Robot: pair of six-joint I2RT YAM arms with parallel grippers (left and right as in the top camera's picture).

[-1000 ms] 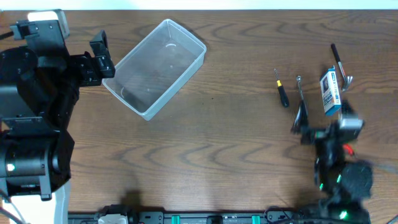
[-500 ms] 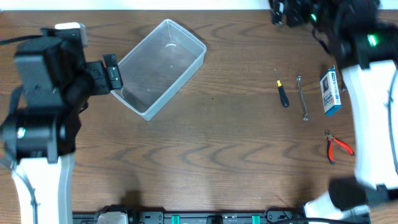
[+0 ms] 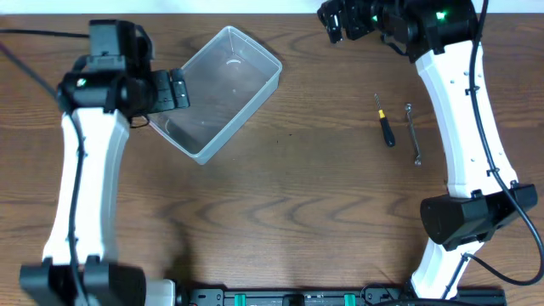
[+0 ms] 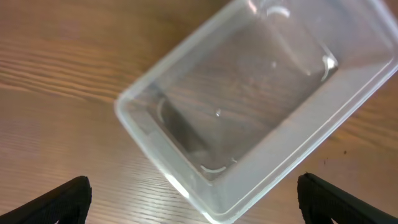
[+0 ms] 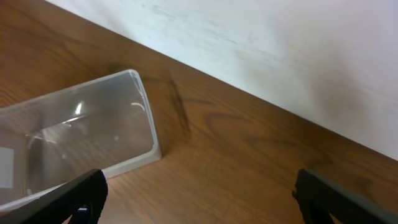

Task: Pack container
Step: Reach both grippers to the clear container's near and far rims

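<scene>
My right gripper [image 3: 340, 20] now hangs at the far edge, gone from the near-right corner; my left gripper [image 3: 178, 88] now overhangs the container [image 3: 225, 85].

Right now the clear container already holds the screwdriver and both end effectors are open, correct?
Not quite. The container is empty; the overhead view shows the screwdriver lying on the table to its right, beside the wrench. The left end effector and right end effector are open, as you said.
</scene>
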